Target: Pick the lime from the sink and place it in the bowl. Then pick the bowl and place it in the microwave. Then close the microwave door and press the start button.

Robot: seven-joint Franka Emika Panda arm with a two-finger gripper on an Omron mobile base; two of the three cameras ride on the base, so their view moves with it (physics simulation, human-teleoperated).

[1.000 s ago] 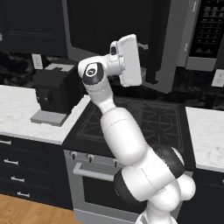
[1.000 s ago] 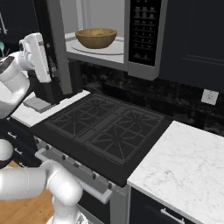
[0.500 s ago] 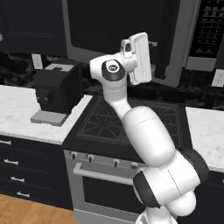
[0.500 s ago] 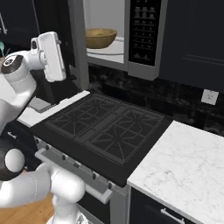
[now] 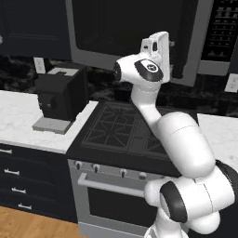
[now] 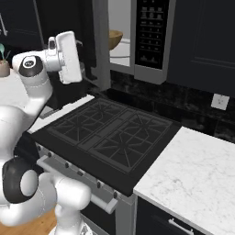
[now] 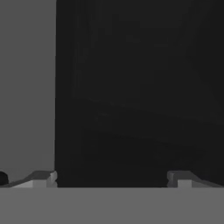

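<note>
While our two-finger gripper (image 7: 111, 178) sits spread wide, holding nothing, right up against the grey-framed dark-glass microwave door (image 7: 131, 87), we spot the tan wooden bowl (image 6: 114, 39) inside the big grey microwave (image 6: 151, 41).

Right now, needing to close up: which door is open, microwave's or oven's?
The grey over-range microwave's dark-glass door, standing ajar; the black oven door sits shut.

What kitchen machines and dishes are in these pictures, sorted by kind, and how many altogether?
Microwave: 1
Stove: 1
Coffee machine: 1
Bowl: 1
Total: 4
</note>
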